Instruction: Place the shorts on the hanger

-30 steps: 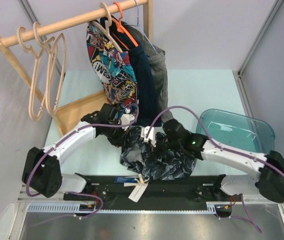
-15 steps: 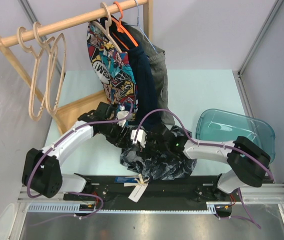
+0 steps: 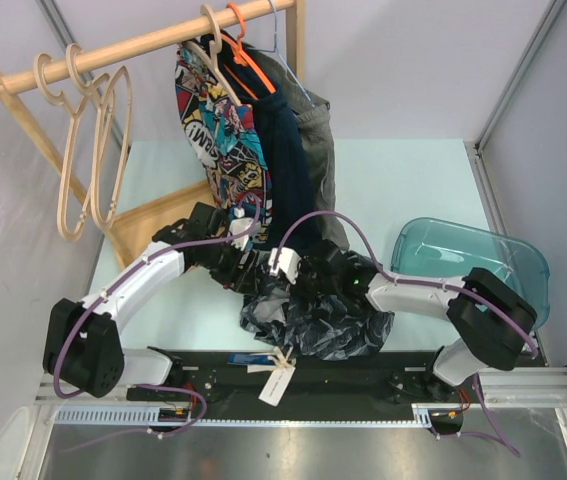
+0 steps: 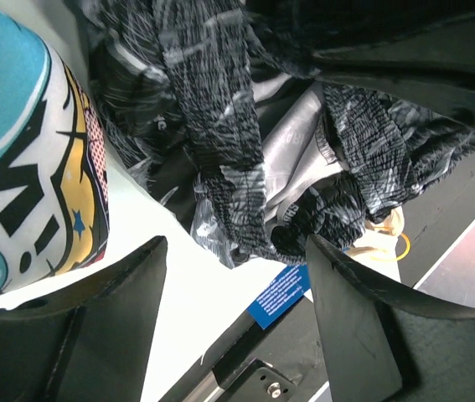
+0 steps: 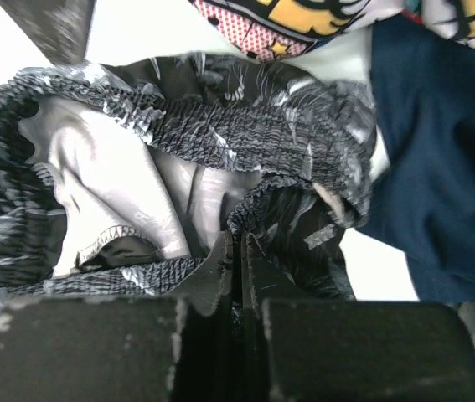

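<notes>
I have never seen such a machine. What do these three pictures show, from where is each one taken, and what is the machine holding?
This is a robot with a left arm and a right arm, bolted at the near edge of a table. One picture looks down from above; the other two come from wrist cameras. Crumpled dark shorts lie on the table. The right end effector is shut and seems to pinch their waistband. The left end effector is open, holding nothing. Behind, a rail carries wooden hangers and hung clothes.

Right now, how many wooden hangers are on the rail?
3. One wooden hanger and a second hang empty at the left end of the rail; a third carries the comic-print shorts. More may be hidden behind the clothes.
</notes>
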Tool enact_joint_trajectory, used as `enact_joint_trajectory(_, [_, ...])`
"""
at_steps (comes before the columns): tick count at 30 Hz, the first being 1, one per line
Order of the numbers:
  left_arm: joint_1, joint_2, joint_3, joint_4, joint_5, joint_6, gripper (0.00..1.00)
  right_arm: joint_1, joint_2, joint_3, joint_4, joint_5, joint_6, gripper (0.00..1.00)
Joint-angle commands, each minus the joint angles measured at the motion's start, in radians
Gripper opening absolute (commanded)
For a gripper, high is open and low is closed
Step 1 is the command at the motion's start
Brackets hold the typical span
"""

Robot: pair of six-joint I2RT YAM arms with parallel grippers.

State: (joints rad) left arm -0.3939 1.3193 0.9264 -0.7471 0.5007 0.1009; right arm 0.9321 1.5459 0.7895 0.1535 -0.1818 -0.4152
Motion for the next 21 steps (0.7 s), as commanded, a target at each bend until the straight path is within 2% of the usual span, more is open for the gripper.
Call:
enact_joint_trajectory(1, [0.006,-0.018,-0.004,0.064,0.016,-0.043,0.73,-0.003,-0.105,0.007,-0.005,-0.001,0.012,0.0])
enact_joint_trajectory(4, [-0.003,-0.043,-0.026,0.11,0.004,-0.049,0.77,-0.009,-0.19,0.007,-0.035,-0.025,0.029,0.0])
enact_joint_trajectory(8, [-0.094,-0.072,-0.06,0.167,-0.059,-0.043,0.77,-0.007,-0.274,0.005,-0.086,-0.047,0.041,0.0])
enact_joint_trajectory(16, [-0.238,-0.029,-0.074,0.193,-0.266,-0.055,0.77,-0.01,-0.438,0.007,-0.21,-0.047,0.053,0.0])
enact_joint_trajectory(19, [-0.241,0.014,-0.063,0.186,-0.269,-0.053,0.73,-0.013,-0.474,0.005,-0.261,-0.038,0.059,0.0])
enact_joint_trajectory(21, [-0.243,0.035,-0.054,0.172,-0.28,-0.047,0.61,-0.022,-0.504,0.005,-0.29,-0.035,0.059,0.0])
